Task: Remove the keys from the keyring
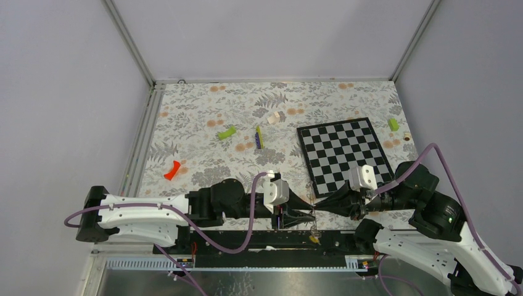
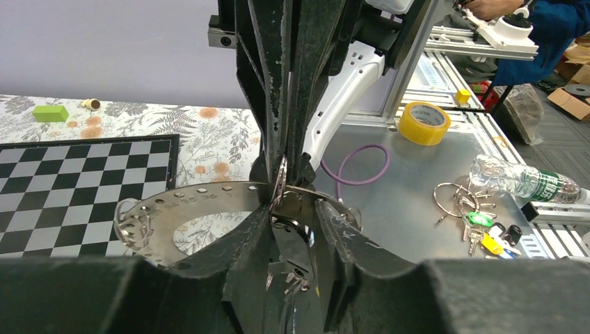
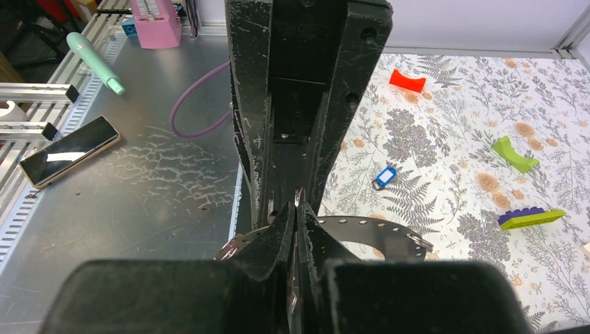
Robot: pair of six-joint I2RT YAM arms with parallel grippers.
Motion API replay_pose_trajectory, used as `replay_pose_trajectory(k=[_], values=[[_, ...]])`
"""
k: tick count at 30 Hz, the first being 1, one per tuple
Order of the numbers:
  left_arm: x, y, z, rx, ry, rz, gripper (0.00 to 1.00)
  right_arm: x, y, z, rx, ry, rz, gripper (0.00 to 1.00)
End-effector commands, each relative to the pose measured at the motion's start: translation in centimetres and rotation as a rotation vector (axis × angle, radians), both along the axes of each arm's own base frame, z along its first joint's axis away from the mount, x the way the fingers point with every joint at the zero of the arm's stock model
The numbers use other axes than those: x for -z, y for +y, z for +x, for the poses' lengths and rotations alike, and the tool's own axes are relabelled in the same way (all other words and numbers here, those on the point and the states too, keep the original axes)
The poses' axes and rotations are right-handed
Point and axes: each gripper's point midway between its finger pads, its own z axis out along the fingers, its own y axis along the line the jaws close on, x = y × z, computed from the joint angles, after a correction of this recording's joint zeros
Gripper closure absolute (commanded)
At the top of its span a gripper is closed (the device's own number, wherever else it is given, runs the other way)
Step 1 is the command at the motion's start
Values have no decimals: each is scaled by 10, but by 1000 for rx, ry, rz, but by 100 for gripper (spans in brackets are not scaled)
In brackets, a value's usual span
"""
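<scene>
We judge the task begun but far from done. Both hands meet at the near edge of the counter (image 1: 203,123), with the ring (image 2: 202,197) held up between them. The right hand (image 3: 298,216) has its fingers pressed together on the ring's thin edge. The left hand (image 1: 308,215) faces it from the other side. Its fingers stand a little apart, with a small loop and some key metal between them, and we cannot tell whether they grip it. Below the meeting point a short string of keys (image 1: 315,236) hangs down, a yellow tag at its end, so we take at least those to be on the ring. One blue key (image 3: 383,175) tag lies alone on the counter, well apart from the hands, and we read it as already off. We cannot count the keys left, since the fingers hide most of that part. What remains, in our view, is to work each hanging key off the ring and set it down.
</scene>
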Motion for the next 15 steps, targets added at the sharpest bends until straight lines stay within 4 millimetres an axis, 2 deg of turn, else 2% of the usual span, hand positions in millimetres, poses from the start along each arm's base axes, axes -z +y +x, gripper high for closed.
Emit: replay_pose_trajectory(k=[1,11,15], values=[[-29,-2,-6,24,-1,-89,71,-18,3,-4,-30,-32,66,100],[-27,5,-4,9,11,-63,100,-17,-1,-6,-30,-58,74,100],[-27,12,-1,-12,4,-49,100,-17,-2,-7,-33,-72,78,100]])
